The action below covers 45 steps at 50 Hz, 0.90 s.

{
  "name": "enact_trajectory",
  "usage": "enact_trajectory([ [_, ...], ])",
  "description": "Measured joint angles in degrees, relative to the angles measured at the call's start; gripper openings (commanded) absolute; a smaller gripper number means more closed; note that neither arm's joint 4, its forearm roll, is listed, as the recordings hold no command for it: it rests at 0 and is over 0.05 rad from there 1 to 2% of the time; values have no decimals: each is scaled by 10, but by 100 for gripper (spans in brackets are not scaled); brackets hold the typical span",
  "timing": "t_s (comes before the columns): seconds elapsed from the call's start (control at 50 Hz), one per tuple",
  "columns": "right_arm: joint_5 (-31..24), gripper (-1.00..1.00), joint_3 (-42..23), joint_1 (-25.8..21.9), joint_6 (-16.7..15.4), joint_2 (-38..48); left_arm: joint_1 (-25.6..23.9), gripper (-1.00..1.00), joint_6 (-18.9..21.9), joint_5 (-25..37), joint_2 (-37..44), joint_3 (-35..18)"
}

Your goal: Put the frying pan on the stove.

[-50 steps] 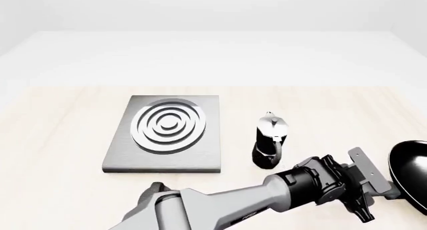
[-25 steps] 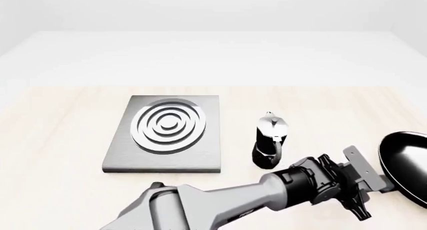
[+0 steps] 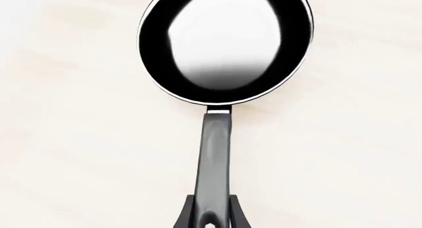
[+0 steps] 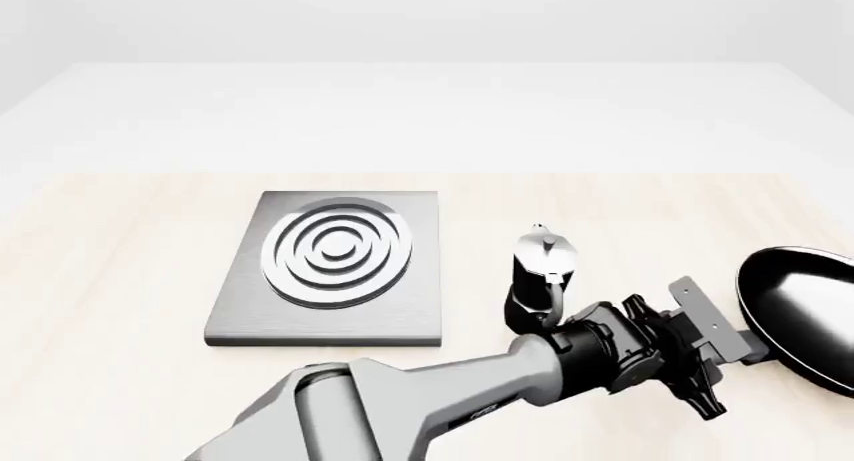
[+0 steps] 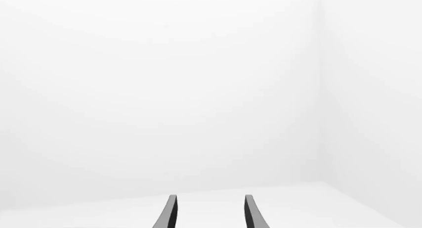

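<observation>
The frying pan (image 4: 801, 316) is at the far right of the front view, glossy black, partly cut by the frame edge. My left gripper (image 4: 731, 347) is shut on the end of its long handle (image 3: 214, 159). In the left wrist view the round pan (image 3: 224, 45) fills the space beyond the fingers (image 3: 188, 215), which clamp the handle from both sides. The grey stove (image 4: 334, 266) with silver burner rings lies at the table's centre left, well away from the pan. My right gripper (image 5: 207, 213) is open, holds nothing, and faces a white wall.
A small black-and-silver moka pot (image 4: 541, 279) stands upright between the stove and the pan, just beyond my left forearm (image 4: 467, 401). The right arm does not appear in the front view.
My left gripper has carried the frying pan leftward and higher in the front view, closer to the moka pot. Stove and moka pot have not moved.
</observation>
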<state>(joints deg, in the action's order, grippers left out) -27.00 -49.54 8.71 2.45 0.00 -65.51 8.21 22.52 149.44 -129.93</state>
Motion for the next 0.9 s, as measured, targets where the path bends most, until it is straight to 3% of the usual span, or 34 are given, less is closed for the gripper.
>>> enact_trajectory([
  [0.9, -20, 100, -22, -1, 3, 0, 44, -100, 21, -52, -1, -17],
])
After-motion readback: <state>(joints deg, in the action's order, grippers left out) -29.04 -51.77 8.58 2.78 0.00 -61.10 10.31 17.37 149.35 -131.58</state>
